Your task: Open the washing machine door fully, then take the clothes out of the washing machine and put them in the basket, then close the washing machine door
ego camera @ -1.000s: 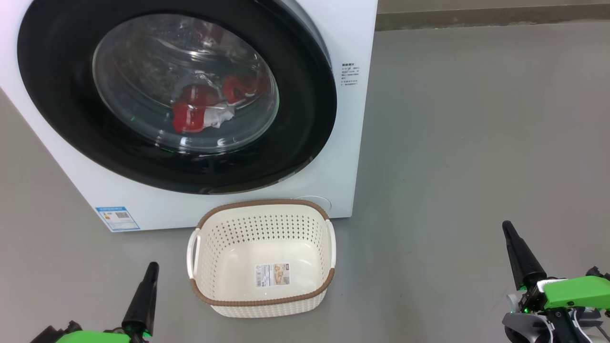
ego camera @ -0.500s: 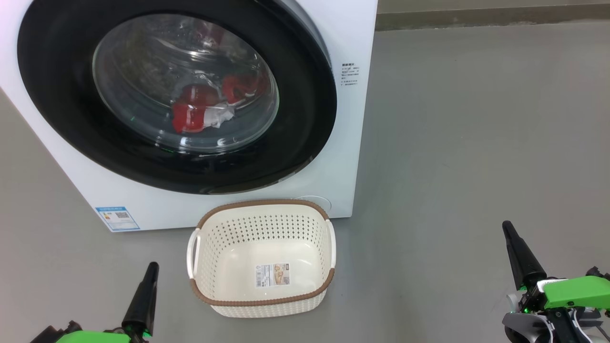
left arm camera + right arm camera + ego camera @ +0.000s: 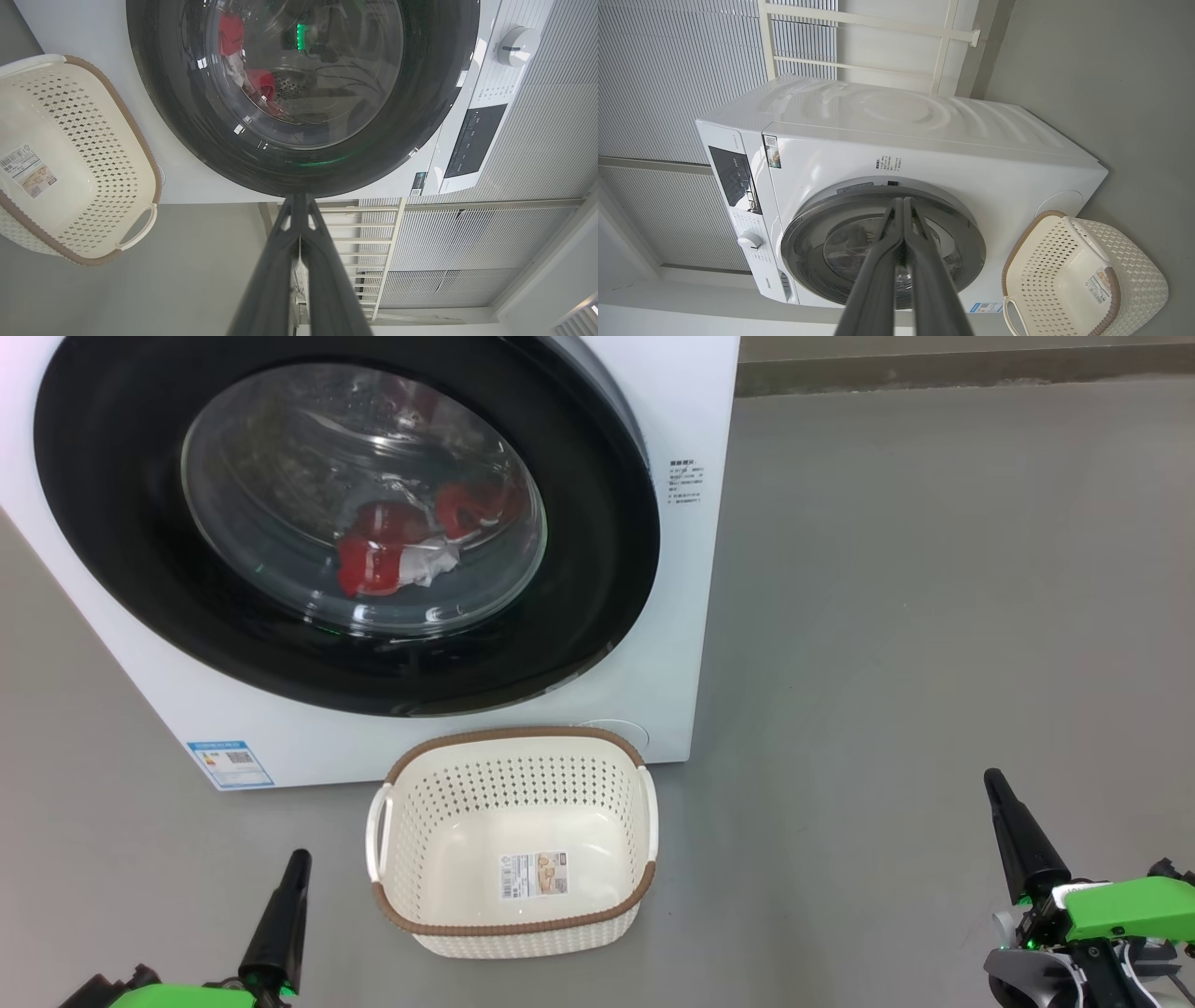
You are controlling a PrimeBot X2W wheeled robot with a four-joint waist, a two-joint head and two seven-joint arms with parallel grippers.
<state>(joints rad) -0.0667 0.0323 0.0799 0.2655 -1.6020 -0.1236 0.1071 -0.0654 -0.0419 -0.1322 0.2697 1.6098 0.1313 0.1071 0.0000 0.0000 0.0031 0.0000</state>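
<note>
Your basket [image 3: 523, 941] sits on the floor [image 3: 934, 616] before the washing machine [image 3: 693, 616]; the clothes [image 3: 369, 565] seemingly lie inside, behind its door [image 3: 597, 523].

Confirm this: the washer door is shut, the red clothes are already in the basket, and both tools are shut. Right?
No. The clothes are in the washer, behind the shut door; the head view shows the basket holding just its sticker. The left tool and right tool are shut.

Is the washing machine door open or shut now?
Shut. The washing machine door sits flush on the washing machine, and the clothes show through its glass.
</note>
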